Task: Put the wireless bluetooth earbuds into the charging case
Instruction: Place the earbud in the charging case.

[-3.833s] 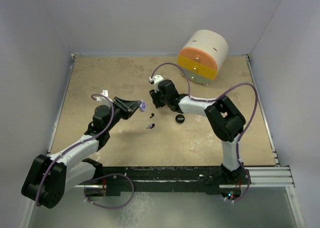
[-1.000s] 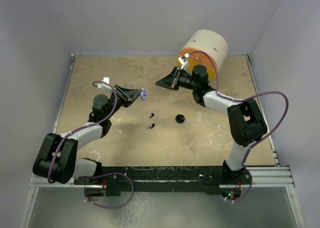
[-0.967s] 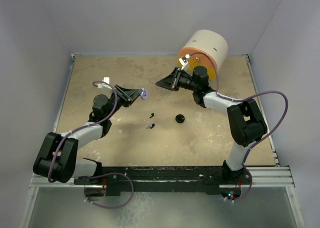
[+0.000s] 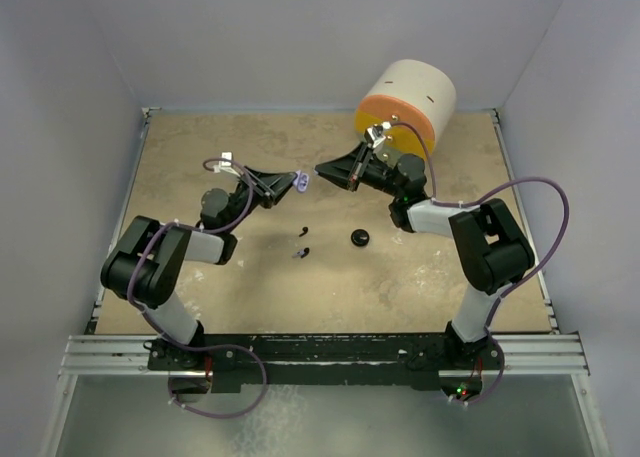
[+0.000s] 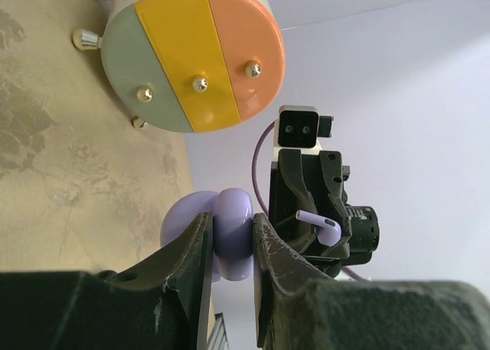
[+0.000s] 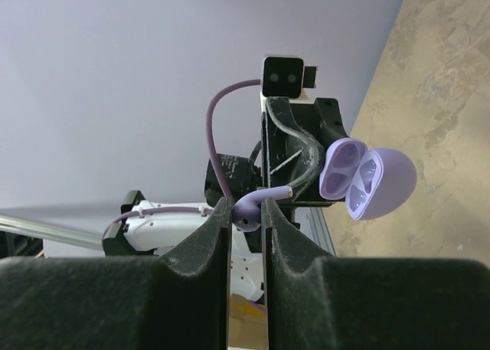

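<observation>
My left gripper (image 4: 290,183) is shut on the lavender charging case (image 4: 303,182), holding it above the table. The case (image 6: 367,178) hangs open in the right wrist view, its two wells facing my right gripper. My right gripper (image 4: 326,170) is shut on a lavender earbud (image 6: 256,207), its stem pointing at the case. The two gripper tips face each other a short gap apart. In the left wrist view the case (image 5: 230,235) sits pinched between the fingers, with the held earbud (image 5: 321,226) beyond it. Two more small earbuds (image 4: 303,229) (image 4: 300,252) lie on the table below.
A round black puck (image 4: 360,238) lies on the table right of the loose earbuds. A cylindrical drawer unit (image 4: 405,102) with an orange, yellow and green face stands at the back right, just behind my right arm.
Both grippers have come together: the left carried the case up and right, the right brought the earbud up. Earlier still, the right gripper was low over the table.
</observation>
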